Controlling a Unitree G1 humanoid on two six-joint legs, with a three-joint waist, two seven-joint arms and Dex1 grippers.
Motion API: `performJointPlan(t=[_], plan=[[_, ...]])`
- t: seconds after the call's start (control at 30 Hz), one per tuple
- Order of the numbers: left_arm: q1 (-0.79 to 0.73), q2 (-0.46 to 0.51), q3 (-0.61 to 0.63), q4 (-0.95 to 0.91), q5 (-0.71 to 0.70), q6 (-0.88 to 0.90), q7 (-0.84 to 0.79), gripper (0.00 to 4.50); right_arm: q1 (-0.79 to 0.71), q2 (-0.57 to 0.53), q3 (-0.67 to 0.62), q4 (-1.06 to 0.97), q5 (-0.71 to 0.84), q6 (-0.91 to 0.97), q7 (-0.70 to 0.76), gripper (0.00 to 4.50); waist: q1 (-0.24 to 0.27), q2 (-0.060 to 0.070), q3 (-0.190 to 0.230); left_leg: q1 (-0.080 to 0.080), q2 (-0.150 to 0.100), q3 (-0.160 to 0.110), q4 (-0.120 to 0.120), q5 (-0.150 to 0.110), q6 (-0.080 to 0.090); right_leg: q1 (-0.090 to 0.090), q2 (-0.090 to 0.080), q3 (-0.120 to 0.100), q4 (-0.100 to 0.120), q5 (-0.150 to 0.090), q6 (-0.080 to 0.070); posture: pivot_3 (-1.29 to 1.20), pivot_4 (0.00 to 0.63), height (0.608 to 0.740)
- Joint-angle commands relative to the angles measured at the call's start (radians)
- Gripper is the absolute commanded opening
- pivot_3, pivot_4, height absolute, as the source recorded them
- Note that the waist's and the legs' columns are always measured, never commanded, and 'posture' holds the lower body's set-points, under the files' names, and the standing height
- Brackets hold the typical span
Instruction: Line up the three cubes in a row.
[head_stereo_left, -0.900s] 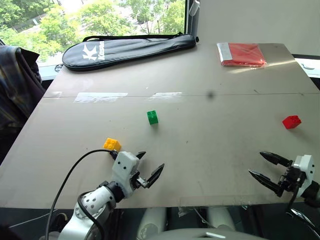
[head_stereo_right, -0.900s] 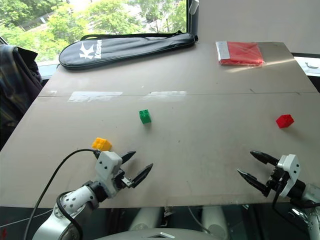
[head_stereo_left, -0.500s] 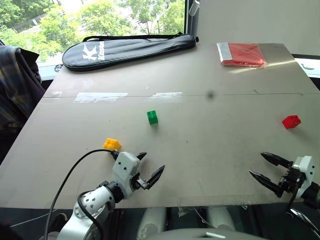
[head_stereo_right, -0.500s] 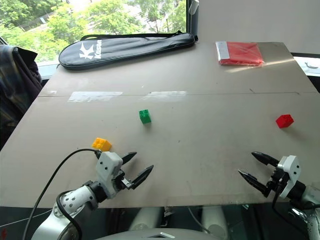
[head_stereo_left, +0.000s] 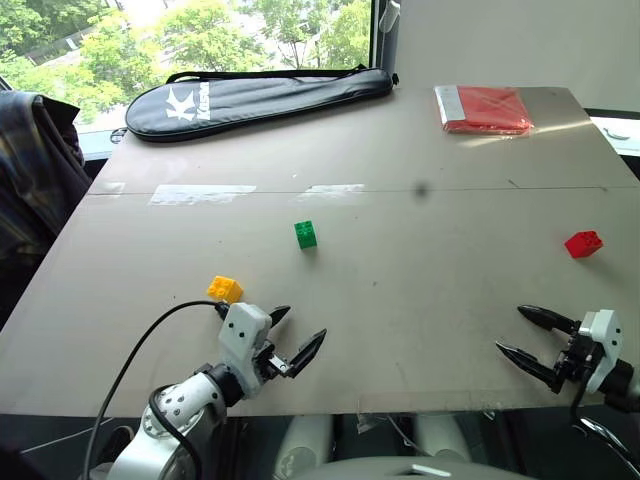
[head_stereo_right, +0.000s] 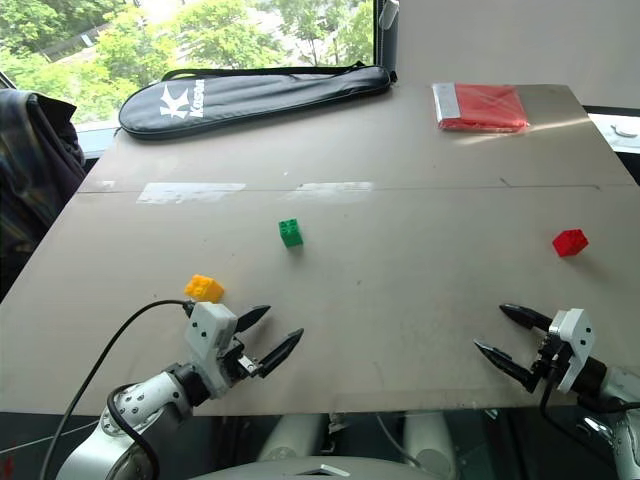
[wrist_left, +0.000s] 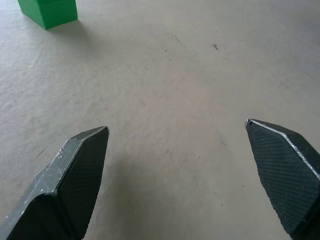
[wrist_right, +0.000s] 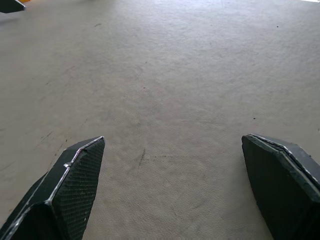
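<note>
With the left hand (head_stereo_left: 291, 334) spread wide and empty just beside the yellow cube (head_stereo_left: 224, 289), the green cube (head_stereo_left: 305, 234) mid-tabletop (head_stereo_left: 420, 300), and the red cube (head_stereo_left: 582, 243) beyond the equally wide, empty right hand (head_stereo_left: 528, 342), a careless reach could knock these light, scattered cubes further apart.

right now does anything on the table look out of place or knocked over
Nothing looks spilled or damaged. The yellow-orange cube, green cube and red cube sit upright but scattered far apart, not in a row. Both the left gripper and right gripper are open and empty.
</note>
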Motion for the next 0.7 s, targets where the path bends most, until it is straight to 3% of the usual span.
performJointPlan(t=[0.03, 0.23, 0.33, 0.7], plan=[[0.011, 0.013, -0.003, -0.025, 0.028, -0.037, -0.004, 4.47, -0.002, 0.004, -0.011, -0.005, 0.006, -0.004, -0.011, 4.50, 0.000, 0.000, 0.000, 0.000, 0.000, 0.000, 0.000, 0.000, 0.000, 0.000, 0.000, 0.000, 0.000, 0.000, 0.000, 0.00, 0.150, 0.694], [0.000, 0.020, -0.007, -0.006, 0.030, -0.054, -0.029, 4.47, 0.006, 0.006, -0.016, -0.014, 0.006, -0.005, -0.022, 4.50, 0.000, 0.000, 0.000, 0.000, 0.000, 0.000, 0.000, 0.000, 0.000, 0.000, 0.000, 0.000, 0.000, 0.000, 0.000, 0.00, 0.150, 0.694], [-0.028, 0.052, -0.015, 0.012, 0.024, -0.068, -0.088, 4.47, -0.002, 0.000, -0.031, -0.020, -0.033, 0.044, -0.125, 4.50, 0.000, 0.000, 0.000, 0.000, 0.000, 0.000, 0.000, 0.000, 0.000, 0.000, 0.000, 0.000, 0.000, 0.000, 0.000, 0.00, 0.150, 0.694], [-0.401, 0.197, -0.057, -0.015, -0.136, 0.097, -0.279, 4.47, -0.145, -0.079, -0.200, 0.009, -0.019, 0.255, -0.425, 4.50, -0.002, 0.001, 0.000, 0.000, -0.001, 0.001, 0.002, 0.000, 0.000, 0.000, 0.003, 0.001, 0.001, 0.003, -0.004, 0.00, 0.150, 0.694]])
